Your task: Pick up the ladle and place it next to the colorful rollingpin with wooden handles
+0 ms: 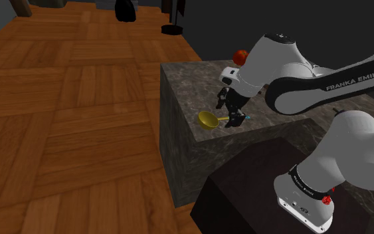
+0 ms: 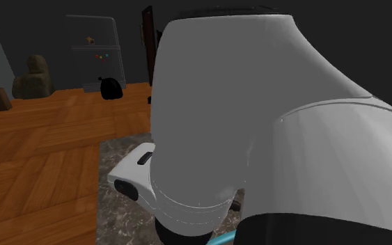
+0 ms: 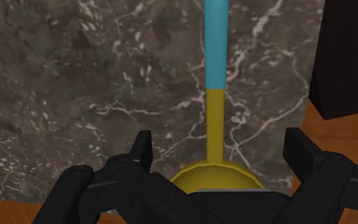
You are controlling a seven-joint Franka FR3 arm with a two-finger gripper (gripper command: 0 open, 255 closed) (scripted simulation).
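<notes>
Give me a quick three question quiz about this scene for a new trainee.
1. True or false: the jaws are shut on the ladle.
2. The handle's end away from the bowl is: A red, B blue, C white.
3. Fill in: the ladle lies on a dark marbled counter, and its bowl is ____.
Key: 1 false, the jaws stand apart on either side of it; 2 B; 3 yellow.
</notes>
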